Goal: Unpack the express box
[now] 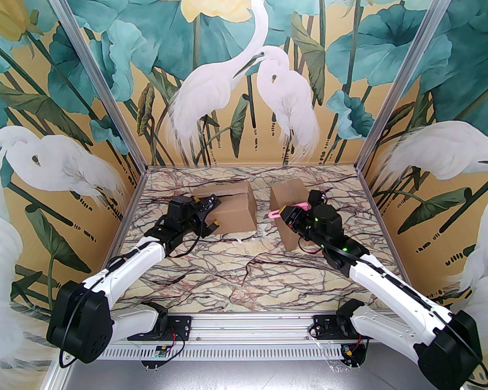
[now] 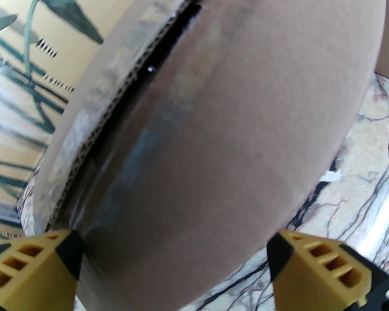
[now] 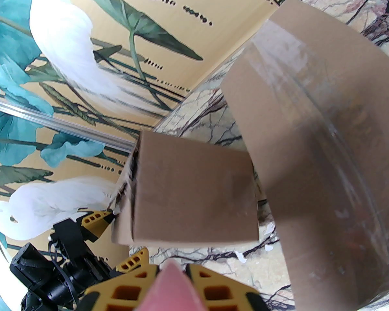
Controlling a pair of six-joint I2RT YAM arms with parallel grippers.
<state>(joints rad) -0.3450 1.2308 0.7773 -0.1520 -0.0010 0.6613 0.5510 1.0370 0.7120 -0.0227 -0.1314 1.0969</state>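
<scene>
1. The left claw point(image 1: 214, 214) stands spread wide and grips nothing. Its yellow fingers point(image 2: 35, 264) are set well apart (about as far as they look able to go).
2. A low brown cardboard box point(image 1: 234, 211) lies at that claw's mouth, with its left end between and just ahead of the two fingers. I cannot tell whether either pad touches the cardboard.
3. In the left wrist view the low brown cardboard box point(image 2: 246, 125) fills the space ahead of the left claw point(image 2: 175, 261). Its top seam point(image 2: 173, 42) gapes as a dark slit with the corrugated edge bared, and it runs away from the claw on the left finger's side.
4. The right claw point(image 1: 286, 213) is pinched on a pink plastic tool point(image 1: 275, 213), whose tip pokes out past the fingertips.
5. A tall brown cardboard box point(image 1: 286, 193) banded with clear tape stands right beside the right claw, which sits over its near top edge.
6. Seen from the right claw point(image 3: 171, 270), the pink plastic tool point(image 3: 171, 287) points forward between the fingers. The tall brown cardboard box point(image 3: 327, 125) rises close on the claw's right, and the low brown cardboard box point(image 3: 194, 199) lies ahead of the tip, apart from it.
7. Both boxes rest on a marble-patterned table point(image 1: 244, 266), with small white scraps point(image 3: 267, 248) on it between them.
</scene>
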